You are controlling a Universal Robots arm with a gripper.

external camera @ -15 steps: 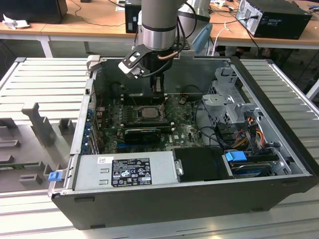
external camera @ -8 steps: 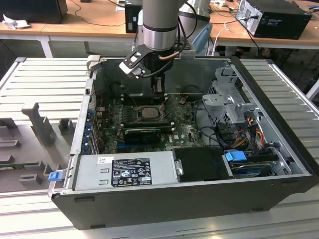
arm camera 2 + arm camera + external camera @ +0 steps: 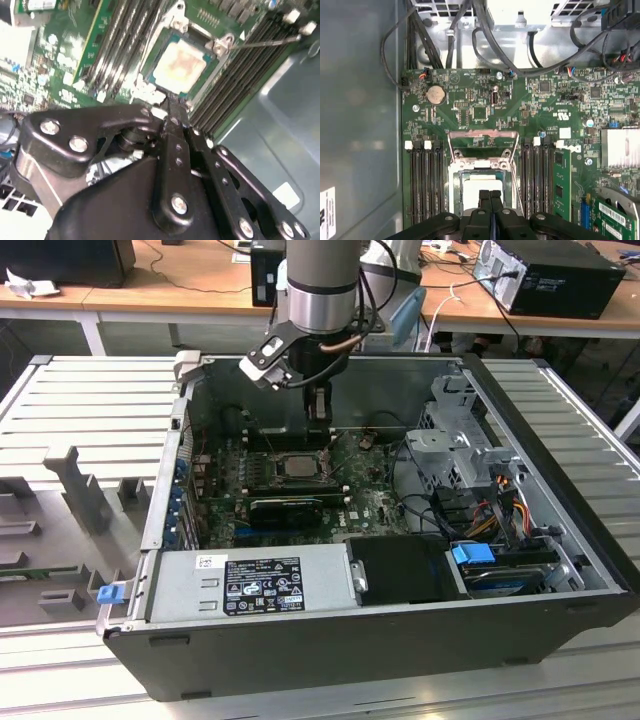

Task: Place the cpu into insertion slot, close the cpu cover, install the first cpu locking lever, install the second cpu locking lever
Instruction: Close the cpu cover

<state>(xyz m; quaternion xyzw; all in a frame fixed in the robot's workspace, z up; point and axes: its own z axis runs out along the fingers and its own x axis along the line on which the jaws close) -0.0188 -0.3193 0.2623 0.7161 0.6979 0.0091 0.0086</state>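
The gripper [image 3: 490, 197], fingers pressed together with nothing between them, hangs inside the open computer case [image 3: 560, 480]. Just beyond its fingertips the chip [image 3: 182, 65] lies flat in the socket [image 3: 199, 85], set in the green circuit board [image 3: 470, 105].

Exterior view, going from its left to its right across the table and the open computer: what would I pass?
In order: grey blocks → blue clip → cpu → metal drive cage.
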